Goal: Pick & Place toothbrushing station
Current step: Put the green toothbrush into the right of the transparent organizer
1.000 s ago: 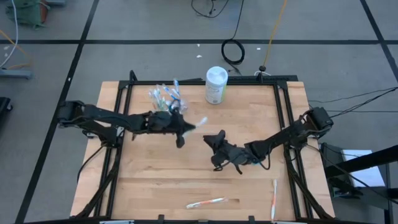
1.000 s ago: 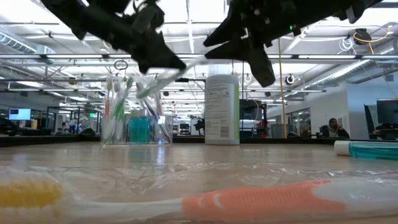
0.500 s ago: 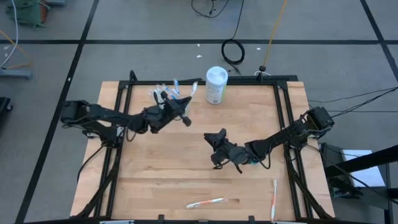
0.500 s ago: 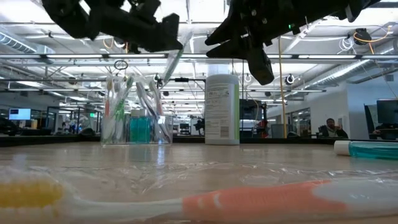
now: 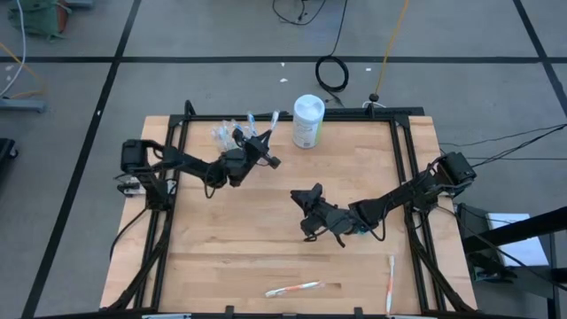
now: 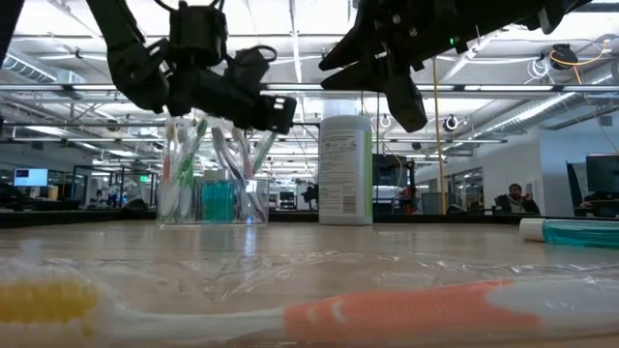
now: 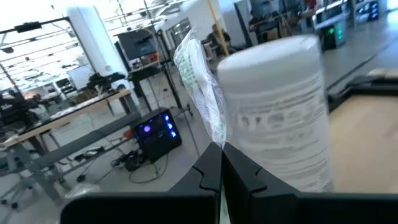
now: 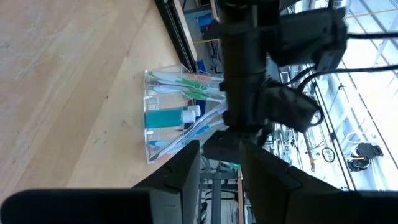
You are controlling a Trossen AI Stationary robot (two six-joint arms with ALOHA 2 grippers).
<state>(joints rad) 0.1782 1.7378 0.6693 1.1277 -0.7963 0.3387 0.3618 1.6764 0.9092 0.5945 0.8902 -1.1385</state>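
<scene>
Evidently a wrapped toothbrush is clamped in the left gripper, jaws closed on its handle, and held tilted just over the clear cup for dropping in. The right gripper waits mid-surface, jaws parted, empty.

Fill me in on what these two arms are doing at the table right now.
The left gripper is shut on a wrapped toothbrush, holding it over the clear cup of brushes and a teal tube at the table's far edge, beside the white canister. The right gripper hangs open above mid-table, holding nothing. Two more toothbrushes lie near the front edge, not yet collected.
</scene>
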